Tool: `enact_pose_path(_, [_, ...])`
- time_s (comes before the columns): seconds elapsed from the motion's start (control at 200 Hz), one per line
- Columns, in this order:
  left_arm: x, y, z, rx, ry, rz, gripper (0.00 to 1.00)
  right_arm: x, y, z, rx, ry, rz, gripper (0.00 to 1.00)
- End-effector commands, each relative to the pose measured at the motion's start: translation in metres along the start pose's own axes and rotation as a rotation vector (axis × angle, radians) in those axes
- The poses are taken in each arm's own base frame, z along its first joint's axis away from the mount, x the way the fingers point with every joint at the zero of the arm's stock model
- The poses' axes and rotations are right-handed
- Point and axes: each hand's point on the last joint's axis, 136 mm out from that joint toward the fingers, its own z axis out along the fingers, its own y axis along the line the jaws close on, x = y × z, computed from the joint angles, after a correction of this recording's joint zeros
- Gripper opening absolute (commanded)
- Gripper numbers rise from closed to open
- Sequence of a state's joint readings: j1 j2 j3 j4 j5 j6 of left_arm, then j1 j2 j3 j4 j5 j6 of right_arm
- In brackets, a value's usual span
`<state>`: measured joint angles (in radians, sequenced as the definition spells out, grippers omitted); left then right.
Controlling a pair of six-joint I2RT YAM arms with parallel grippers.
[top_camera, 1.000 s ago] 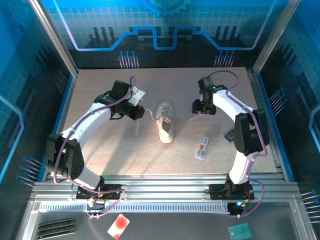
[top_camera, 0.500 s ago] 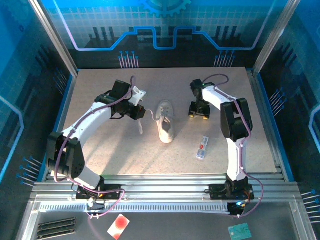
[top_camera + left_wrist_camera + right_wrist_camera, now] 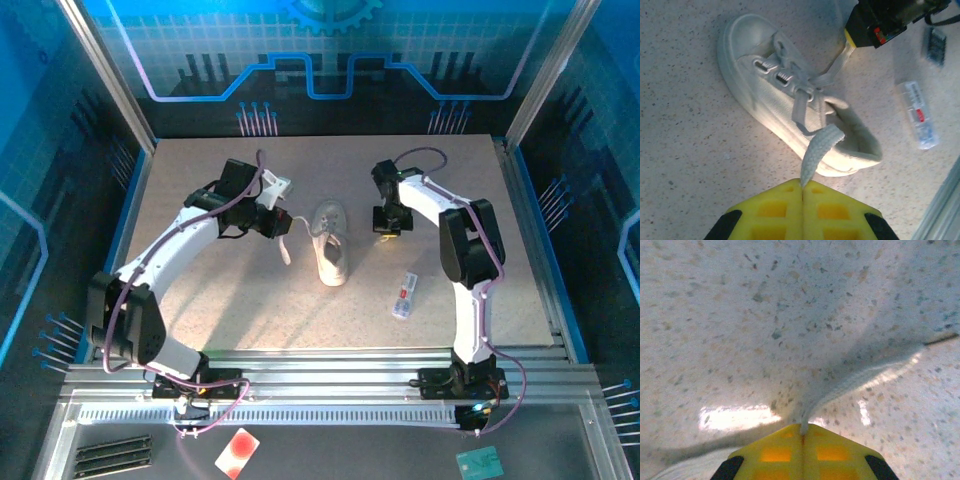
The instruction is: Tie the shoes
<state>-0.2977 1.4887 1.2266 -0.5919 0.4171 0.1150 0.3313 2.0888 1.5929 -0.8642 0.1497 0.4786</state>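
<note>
Here, you are working the white sneaker (image 3: 331, 250) lying near the middle of the table (image 3: 250, 310). The left gripper (image 3: 802, 186) is sitting just to its left, pads closed partway along the left lace (image 3: 815, 150), and the right gripper (image 3: 802, 430) is sitting just to its right, pinching shut on the right lace (image 3: 860, 380) low over the table. Each grip is looking thin, taking the lace partway along, so a hard pull is probably risking a slip. Nothing is pinning the shoe, which is likely light. Tension from either side could be dragging or tipping it, or drawing one lace short through the eyelets (image 3: 782, 77).
</note>
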Motion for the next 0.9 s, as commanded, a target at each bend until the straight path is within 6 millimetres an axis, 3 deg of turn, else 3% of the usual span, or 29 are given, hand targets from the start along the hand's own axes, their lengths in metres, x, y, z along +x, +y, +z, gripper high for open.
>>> enact_pose_path(0.0, [-0.037,-0.031,-0.023,0.087,-0.131,-0.039,0.0,-0.019,0.02,-0.058,-0.088,-0.172,-0.07,0.0])
enact_pose_path(0.175, [-0.072,-0.062,-0.02,0.159,-0.253,-0.122,0.0,-0.032,0.052,-0.127,-0.238,-0.359,-0.132,0.0])
enact_pose_path(0.315, [-0.103,-0.079,-0.002,0.188,-0.36,-0.182,0.0,-0.038,0.071,-0.154,-0.376,-0.377,-0.13,0.0])
enact_pose_path(0.425, [-0.119,-0.093,0.023,0.219,-0.381,-0.199,0.0,-0.035,0.084,-0.16,-0.457,-0.357,-0.135,0.0])
enact_pose_path(0.62, [-0.111,-0.117,0.087,0.226,-0.326,-0.134,0.0,-0.041,0.091,-0.169,-0.58,-0.338,-0.09,0.0])
enact_pose_path(0.816, [-0.1,-0.103,0.129,0.171,-0.32,-0.086,0.0,-0.048,0.084,-0.168,-0.593,-0.324,-0.064,0.0])
enact_pose_path(0.896, [-0.096,-0.096,0.138,0.142,-0.295,-0.05,0.18,-0.05,0.077,-0.163,-0.587,-0.319,-0.054,0.0])
